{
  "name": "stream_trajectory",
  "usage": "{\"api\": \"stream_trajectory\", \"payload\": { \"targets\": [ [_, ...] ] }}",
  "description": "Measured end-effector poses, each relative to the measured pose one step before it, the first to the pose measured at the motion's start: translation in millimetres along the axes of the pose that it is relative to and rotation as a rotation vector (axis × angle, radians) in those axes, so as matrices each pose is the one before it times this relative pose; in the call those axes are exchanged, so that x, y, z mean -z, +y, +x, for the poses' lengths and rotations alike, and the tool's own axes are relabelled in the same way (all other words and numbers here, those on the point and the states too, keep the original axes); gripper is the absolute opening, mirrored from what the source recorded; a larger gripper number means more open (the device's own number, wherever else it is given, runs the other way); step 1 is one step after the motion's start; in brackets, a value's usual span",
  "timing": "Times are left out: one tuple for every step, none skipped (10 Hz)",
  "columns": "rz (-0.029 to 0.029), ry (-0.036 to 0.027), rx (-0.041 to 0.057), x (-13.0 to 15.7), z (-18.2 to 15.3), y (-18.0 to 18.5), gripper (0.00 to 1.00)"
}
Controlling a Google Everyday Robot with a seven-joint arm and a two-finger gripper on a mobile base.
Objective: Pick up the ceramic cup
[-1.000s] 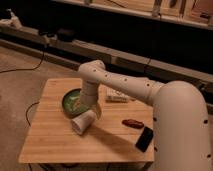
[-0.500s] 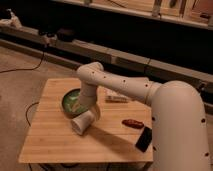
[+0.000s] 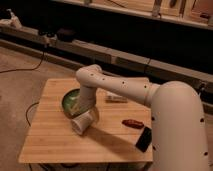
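Dim room, carpet floor (image 3: 20,80) | one pale slatted wooden tabletop (image 3: 50,145) | one white arm (image 3: 120,87), gripper (image 3: 88,114) low mid-tabletop, open or closed I cannot tell | one round green bowl (image 3: 71,101) | one white tapered ceramic cup (image 3: 81,124), tilted near the gripper, just beside bowl | one black slab (image 3: 144,139), one white packet (image 3: 116,98), one red oblong (image 3: 132,123)

Wooden table (image 3: 50,137), standing on a pale floor (image 3: 17,82). On its top: a round green bowl (image 3: 70,102) left of centre; the white ceramic cup (image 3: 81,123), tilted, just near of the bowl, not held; a pale flat packet (image 3: 116,98) toward the far side; a reddish item (image 3: 132,123) and a black slab (image 3: 144,139) at near right. The gripper (image 3: 88,114) is above the table, near the cup.
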Motion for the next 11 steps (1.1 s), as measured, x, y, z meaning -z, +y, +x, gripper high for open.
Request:
{"api": "stream_trajectory", "payload": {
  "targets": [
    [-0.00565,-0.00757,-0.00877,-5.8,-2.49,1.56,0.8],
    [-0.0008,-0.0038,-0.01352,-4.5,-0.88,0.57,0.8],
    [-0.00012,-0.00201,-0.01365,-4.75,-0.27,-0.05,0.8],
    [0.00174,-0.00037,-0.00899,-2.5,0.95,0.19,0.8],
    [0.00211,-0.00002,-0.0095,-3.43,1.43,0.01,0.8],
    [0.00272,0.00105,-0.00839,-3.72,1.68,-0.46,0.8],
    [-0.00269,0.00066,-0.0033,-2.76,0.68,0.18,0.8],
    [-0.00696,-0.00067,-0.0046,-5.73,0.75,1.01,0.8],
    [-0.00813,-0.0045,-0.0029,-6.89,-0.52,0.82,0.8],
    [-0.00864,-0.00624,-0.00158,-6.62,-1.24,0.88,0.8],
    [-0.00925,-0.00522,-0.00116,-6.65,-0.97,1.14,0.8]
  ]
}}
